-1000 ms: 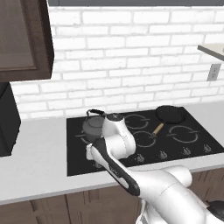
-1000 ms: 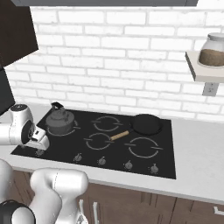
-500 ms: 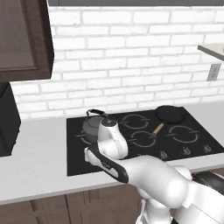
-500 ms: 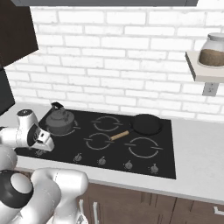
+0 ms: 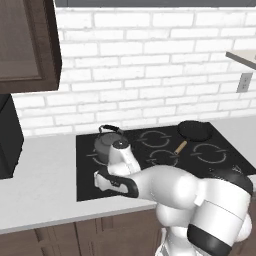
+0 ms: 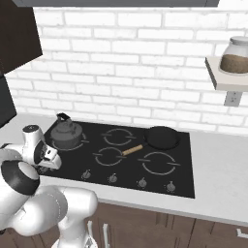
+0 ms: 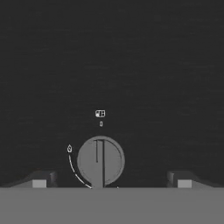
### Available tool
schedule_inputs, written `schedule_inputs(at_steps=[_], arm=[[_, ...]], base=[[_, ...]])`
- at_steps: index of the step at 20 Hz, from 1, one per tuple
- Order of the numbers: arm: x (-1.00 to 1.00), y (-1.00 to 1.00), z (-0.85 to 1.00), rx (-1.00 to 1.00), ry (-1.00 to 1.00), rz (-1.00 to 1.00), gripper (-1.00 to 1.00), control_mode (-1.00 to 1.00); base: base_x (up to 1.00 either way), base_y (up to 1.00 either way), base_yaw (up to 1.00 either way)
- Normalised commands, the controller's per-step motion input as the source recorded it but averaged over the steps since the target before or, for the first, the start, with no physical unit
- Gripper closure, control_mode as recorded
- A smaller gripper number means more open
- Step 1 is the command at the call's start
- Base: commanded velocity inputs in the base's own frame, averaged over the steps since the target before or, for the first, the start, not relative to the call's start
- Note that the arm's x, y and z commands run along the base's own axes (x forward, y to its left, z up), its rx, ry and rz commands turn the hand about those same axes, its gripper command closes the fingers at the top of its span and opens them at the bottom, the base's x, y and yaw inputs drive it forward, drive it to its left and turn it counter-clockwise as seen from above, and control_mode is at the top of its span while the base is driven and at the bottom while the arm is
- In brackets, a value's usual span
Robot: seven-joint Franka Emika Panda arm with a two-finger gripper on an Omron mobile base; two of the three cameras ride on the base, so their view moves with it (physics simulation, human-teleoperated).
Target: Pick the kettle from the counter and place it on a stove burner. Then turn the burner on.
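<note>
1. Jaws spread wide, holding nothing; gripper (image 7: 111, 183) hangs straight over a round grey knob (image 7: 100, 161), one fingertip (image 7: 39, 181) on each side of it and apart from it.
2. Knob's pointer line sits upright toward the small mark above it, which looks like the off setting.
3. Kettle (image 6: 65, 135) stands on the black cooktop (image 6: 184, 167), on the ring at the back left corner, just behind the knob row's left end; also seen from the left base view, kettle (image 5: 107, 146) just behind the wrist.
4. Whether that ring is the largest stove burner cannot be told; kettle covers most of it.
5. Frying pan (image 6: 162, 137) sits on the back right ring, well apart from the kettle.
6. Pale counter (image 5: 45, 190) lies left of the cooktop.
7. Judgement: placement looks done, step in hand is turning the burner on.
8. Risk: knob sits slightly left of centre between the fingertips, so one finger could touch first and the grip slip on the smooth round face while twisting.
9. Risk: several knobs line the cooktop's front edge; if this one belongs to another ring, the wrong burner lights.
10. Risk: pressing down too far jams the fingertips on the glass.
</note>
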Motion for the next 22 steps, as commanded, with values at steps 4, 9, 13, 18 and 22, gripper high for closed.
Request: schedule_inputs(at_steps=[4,9,13,18,22], arm=[[0.17,0.07,-0.21,0.0,0.0,0.0,-1.0,-1.0],[0.11,0.06,-0.23,0.0,0.0,0.0,-1.0,-1.0],[0.04,0.07,-0.24,0.0,0.0,0.0,-1.0,-1.0],[-0.01,0.01,-0.25,0.0,0.0,0.0,1.0,-1.0],[-0.27,0.0,-0.19,0.0,0.0,0.0,1.0,-1.0]], base=[[0.0,0.0,0.0],[0.0,0.0,0.0],[0.0,0.0,0.0],[0.0,0.0,0.0],[0.0,0.0,0.0]])
